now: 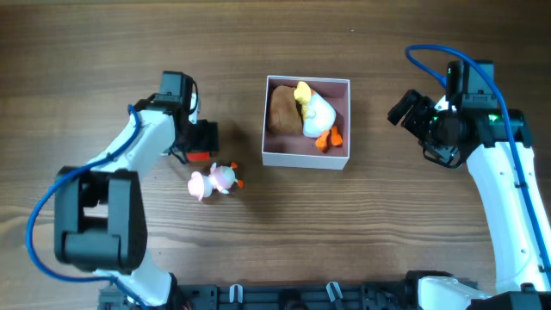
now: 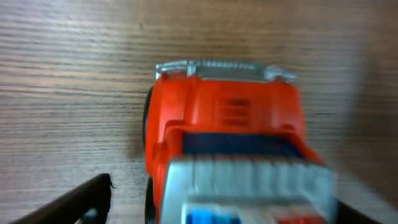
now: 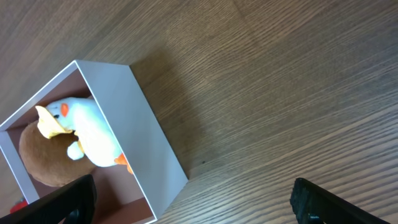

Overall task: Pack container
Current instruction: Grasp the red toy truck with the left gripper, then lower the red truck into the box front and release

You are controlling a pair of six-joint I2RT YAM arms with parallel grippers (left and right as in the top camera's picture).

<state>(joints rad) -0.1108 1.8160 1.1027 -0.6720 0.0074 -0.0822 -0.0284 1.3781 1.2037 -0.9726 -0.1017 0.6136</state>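
The container is a white-walled box with a pale pink inside, at the table's middle. It holds a brown plush and a white duck with orange feet. My left gripper is open and straddles a red toy truck. In the left wrist view the truck fills the space between the jaws, with a gap beside the left finger. A pink toy lies just in front of the truck. My right gripper is wide open and empty, right of the container.
Wooden tabletop all round. The right wrist view shows the duck and the brown plush inside the container, with bare wood under the right jaws.
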